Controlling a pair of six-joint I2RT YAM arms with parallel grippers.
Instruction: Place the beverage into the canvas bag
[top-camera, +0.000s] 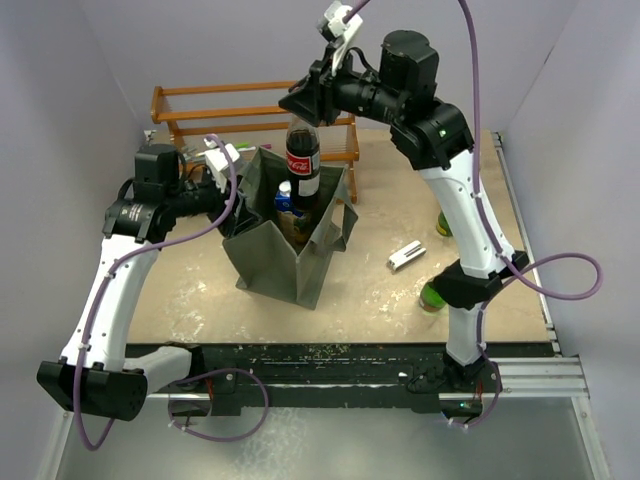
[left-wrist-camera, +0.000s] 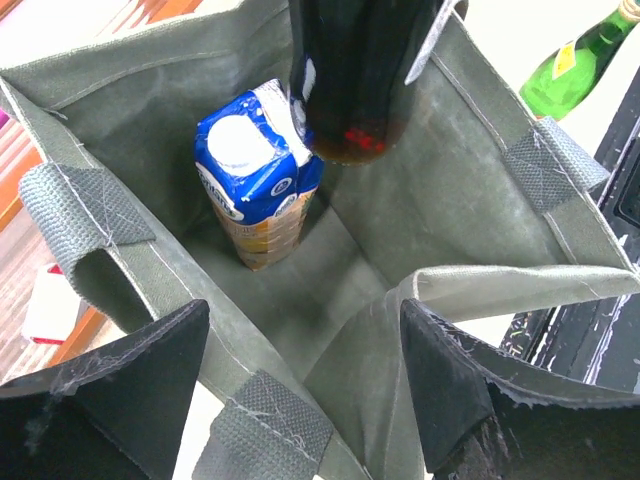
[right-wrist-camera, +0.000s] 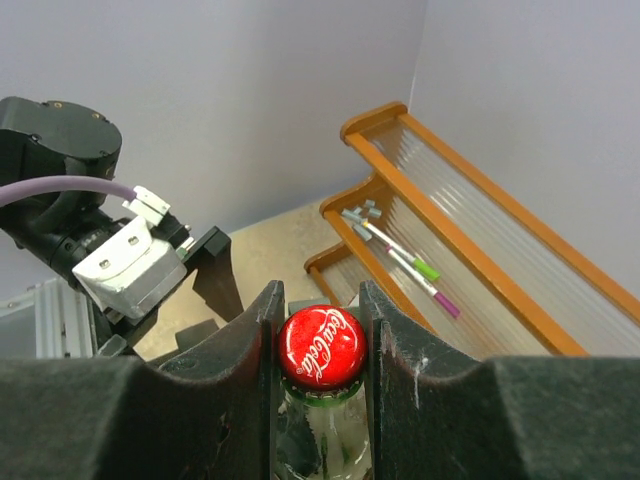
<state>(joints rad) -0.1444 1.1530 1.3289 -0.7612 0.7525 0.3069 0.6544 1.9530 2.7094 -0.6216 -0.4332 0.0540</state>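
Top external view shows the right gripper (top-camera: 303, 103) high over the middle of the table (top-camera: 390, 300), clamped on the neck of a dark cola bottle (top-camera: 303, 165) with a red label and red cap. The bottle hangs upright, its lower half already inside the mouth of the boxy grey-green canvas bag (top-camera: 285, 265). From the right wrist, both black fingers (right-wrist-camera: 250, 390) press just under the red cap (right-wrist-camera: 322, 346). A blue-and-white drink carton (left-wrist-camera: 255, 170) with a white round cap stands upright on the bag's floor. The bottle's base (left-wrist-camera: 350, 90) hangs above and just beside the carton's top; whether they touch I cannot tell. The left gripper (left-wrist-camera: 300, 400) sits at the bag's left rim with its jaws wide, one pad on each side of a rim section and its strap, not pinching it. Behind the bag stands an orange wooden rack (top-camera: 200, 110) with slatted shelves, holding a few marker pens (right-wrist-camera: 400, 255). A green glass bottle (left-wrist-camera: 570, 65) stands on the table to the bag's right, and a small white oblong object (top-camera: 406, 255) lies to the bag's right, near the right arm.
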